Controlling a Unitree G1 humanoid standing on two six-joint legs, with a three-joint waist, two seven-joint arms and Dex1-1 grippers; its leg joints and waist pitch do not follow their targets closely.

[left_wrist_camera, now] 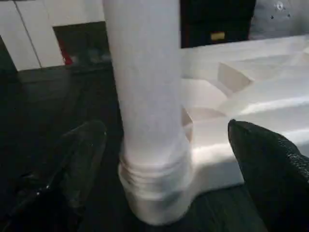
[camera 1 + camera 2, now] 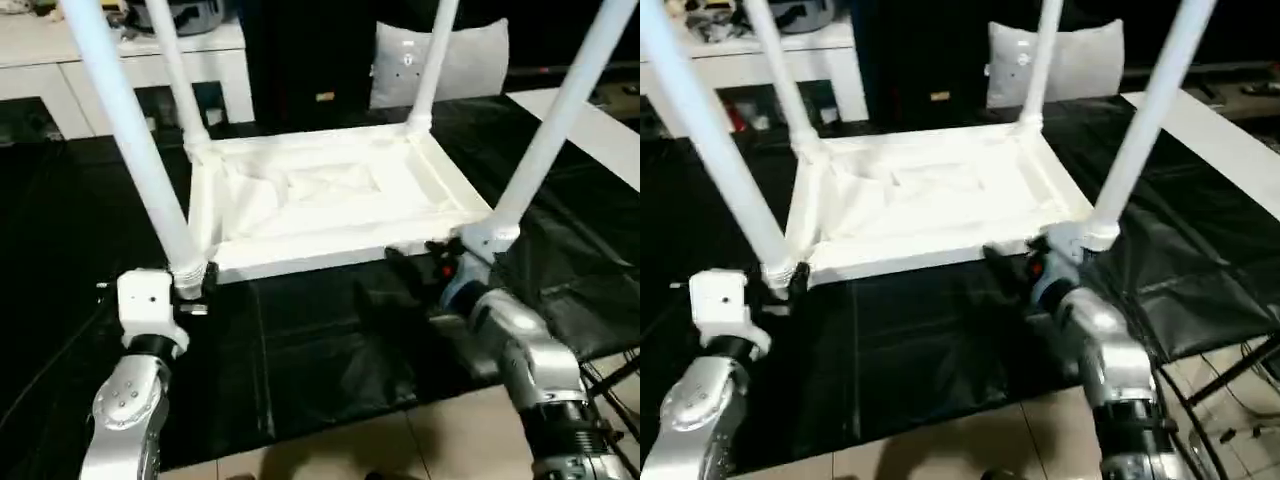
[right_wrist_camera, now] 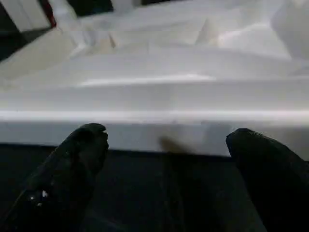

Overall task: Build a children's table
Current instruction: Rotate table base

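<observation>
The white children's table lies upside down on the black cloth, its ribbed underside (image 2: 320, 195) facing up and four white legs rising from the corner sockets. My left gripper (image 1: 166, 145) is open around the base of the near left leg (image 2: 135, 150), a black finger (image 1: 72, 164) on each side and not touching it. My right gripper (image 3: 166, 145) is open just in front of the top's near edge (image 3: 154, 128), beside the near right leg (image 2: 545, 135).
A white cabinet (image 2: 60, 70) stands at the back left and a grey bag (image 2: 455, 60) behind the table. The black cloth (image 2: 320, 350) covers the work surface; tiled floor (image 2: 400, 455) shows below its near edge. A white board (image 2: 600, 125) lies at right.
</observation>
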